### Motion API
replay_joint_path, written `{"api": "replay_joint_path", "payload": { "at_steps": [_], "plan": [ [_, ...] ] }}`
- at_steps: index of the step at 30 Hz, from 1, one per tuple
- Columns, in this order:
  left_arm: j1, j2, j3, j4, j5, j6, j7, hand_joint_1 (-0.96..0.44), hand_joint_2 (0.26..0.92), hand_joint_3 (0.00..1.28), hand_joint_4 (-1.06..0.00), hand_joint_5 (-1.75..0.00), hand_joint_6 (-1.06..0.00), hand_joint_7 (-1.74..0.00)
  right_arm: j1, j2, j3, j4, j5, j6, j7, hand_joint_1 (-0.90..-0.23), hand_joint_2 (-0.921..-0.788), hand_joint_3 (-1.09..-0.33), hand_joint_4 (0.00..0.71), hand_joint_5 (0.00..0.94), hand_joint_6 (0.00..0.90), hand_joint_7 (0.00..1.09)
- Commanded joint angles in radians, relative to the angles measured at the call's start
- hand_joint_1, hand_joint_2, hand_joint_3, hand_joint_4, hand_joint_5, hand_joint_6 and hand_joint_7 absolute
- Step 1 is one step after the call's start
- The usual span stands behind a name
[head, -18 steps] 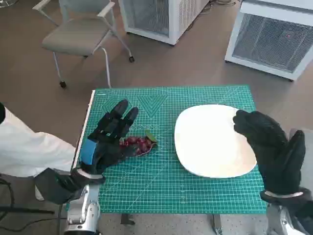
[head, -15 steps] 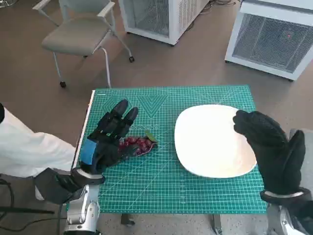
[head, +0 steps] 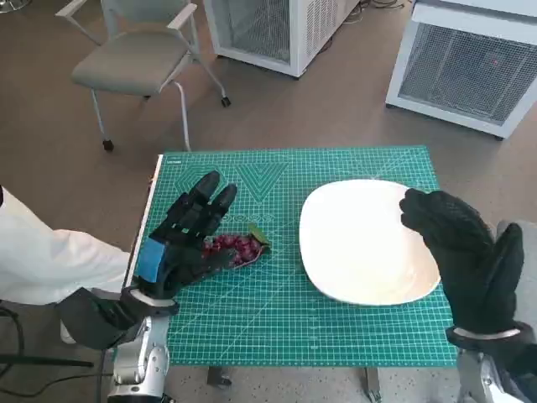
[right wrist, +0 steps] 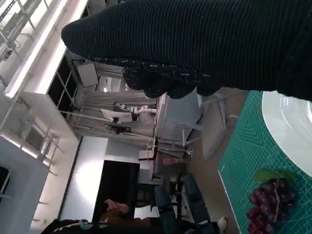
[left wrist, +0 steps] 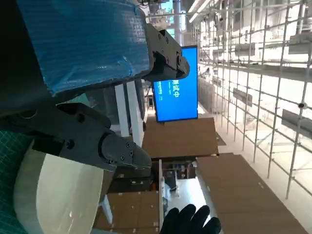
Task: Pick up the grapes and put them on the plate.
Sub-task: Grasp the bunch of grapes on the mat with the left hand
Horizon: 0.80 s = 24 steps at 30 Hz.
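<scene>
My left hand [head: 186, 239] sits over the left part of the green cutting mat [head: 277, 311], its blue-taped back up and its fingers stretched out flat and apart, pointing away from me. It holds nothing. The grapes [head: 237, 245], a small dark red bunch with a green leaf at the far end, lie on the mat just beside that hand on its right, partly tucked under its edge; I cannot tell from the head view whether my hand touches them. In my right wrist view the bunch [right wrist: 269, 197] lies flat on the mat, clear of the plate.

The white plate [head: 352, 243] sits on the right half of the mat, near the grapes but apart from them. My right hand [head: 461, 252], in its black knitted glove, is raised over the plate's right rim, with the fingers loosely curved and nothing in them. In my left wrist view the plate's pale rim [left wrist: 53, 195] shows past my black fingers [left wrist: 97, 141].

Beyond the table, a grey chair [head: 138, 59] stands on the brown floor, and 2 white cabinets [head: 470, 59] stand further back.
</scene>
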Motion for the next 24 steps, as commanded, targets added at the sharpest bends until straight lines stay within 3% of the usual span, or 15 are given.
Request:
{"api": "replay_joint_path", "payload": {
  "at_steps": [1,17,20,24],
  "plan": [
    [0.001,0.011,0.003,0.008,0.003,-0.007,-0.012,-0.22,0.921,0.06,-0.3,0.0,-0.38,0.0,0.008,0.002,0.0,0.014,0.0,0.006,0.003,-0.332,-0.921,-0.604,0.423,0.888,0.232,1.03],
    [0.006,0.036,-0.005,-0.012,0.041,-0.007,-0.001,-0.23,0.917,0.06,-0.28,0.0,-0.36,0.0,0.005,0.002,0.004,0.021,-0.004,-0.004,0.006,-0.327,-0.921,-0.606,0.423,0.889,0.228,1.03],
    [0.012,0.103,-0.028,-0.039,0.203,-0.022,0.061,-0.26,0.914,0.04,-0.25,0.0,-0.33,0.0,0.005,0.002,0.004,0.02,-0.003,-0.003,0.006,-0.328,-0.921,-0.606,0.423,0.889,0.226,1.03],
    [0.057,0.264,-0.094,-0.206,0.679,0.069,0.215,-0.33,0.883,0.02,-0.11,0.0,-0.2,0.0,0.004,0.001,0.004,0.02,0.0,-0.001,0.006,-0.332,-0.921,-0.605,0.423,0.889,0.222,1.04]
  ]
}}
